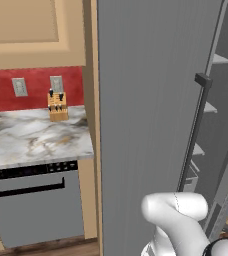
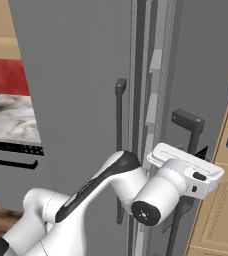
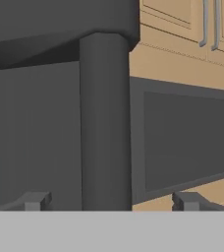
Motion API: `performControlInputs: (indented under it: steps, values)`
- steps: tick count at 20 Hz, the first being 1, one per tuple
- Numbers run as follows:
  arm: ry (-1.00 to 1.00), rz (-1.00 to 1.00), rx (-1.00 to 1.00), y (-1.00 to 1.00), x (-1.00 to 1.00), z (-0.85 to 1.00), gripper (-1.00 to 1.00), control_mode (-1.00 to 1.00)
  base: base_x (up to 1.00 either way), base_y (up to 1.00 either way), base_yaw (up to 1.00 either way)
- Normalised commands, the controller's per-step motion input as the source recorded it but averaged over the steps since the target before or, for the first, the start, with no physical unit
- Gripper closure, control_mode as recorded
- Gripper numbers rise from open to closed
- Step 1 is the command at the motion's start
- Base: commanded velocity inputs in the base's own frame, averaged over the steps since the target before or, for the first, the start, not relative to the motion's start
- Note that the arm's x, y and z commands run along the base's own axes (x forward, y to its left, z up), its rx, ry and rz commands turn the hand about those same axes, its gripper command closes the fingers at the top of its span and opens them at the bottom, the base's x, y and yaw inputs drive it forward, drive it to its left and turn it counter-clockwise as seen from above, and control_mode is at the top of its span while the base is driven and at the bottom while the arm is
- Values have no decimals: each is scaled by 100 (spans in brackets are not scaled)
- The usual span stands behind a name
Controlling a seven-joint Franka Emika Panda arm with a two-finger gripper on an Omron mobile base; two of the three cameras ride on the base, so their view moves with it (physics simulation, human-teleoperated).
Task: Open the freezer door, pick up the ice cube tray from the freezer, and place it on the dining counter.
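Gripper [image 3: 111, 201], fingers spread apart, straddles the black bar handle [image 3: 105, 123] | freezer door [image 1: 151, 100] ajar | knife block [image 1: 57, 106] at 9 o'clock on marble worktop [image 1: 31, 137]

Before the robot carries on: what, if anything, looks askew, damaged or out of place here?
Nothing stands out. The freezer door stands ajar, as the job requires. The gripper is open astride its handle. The knife block sits upright on the worktop.
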Motion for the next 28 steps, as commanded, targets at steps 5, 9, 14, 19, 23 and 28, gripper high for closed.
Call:
performControlInputs:
  steps: [5, 9, 14, 19, 23, 28]
  values:
    - [0, 0, 0, 0, -19, 2, -100, -100, 0, 0, 0]
    - [0, -4, 0, 0, -56, 18, -100, -100, 0, 0, 0]
    - [0, -10, 0, 6, -60, 25, -100, -100, 0, 0, 0]
    - [0, -17, 0, 30, -52, 37, -100, -100, 0, 0, 0]
    - [2, -16, 0, 54, -51, 36, -100, -100, 0, 0, 0]
    - [0, -17, -1, 73, -42, 28, -100, -100, 0, 0, 0]
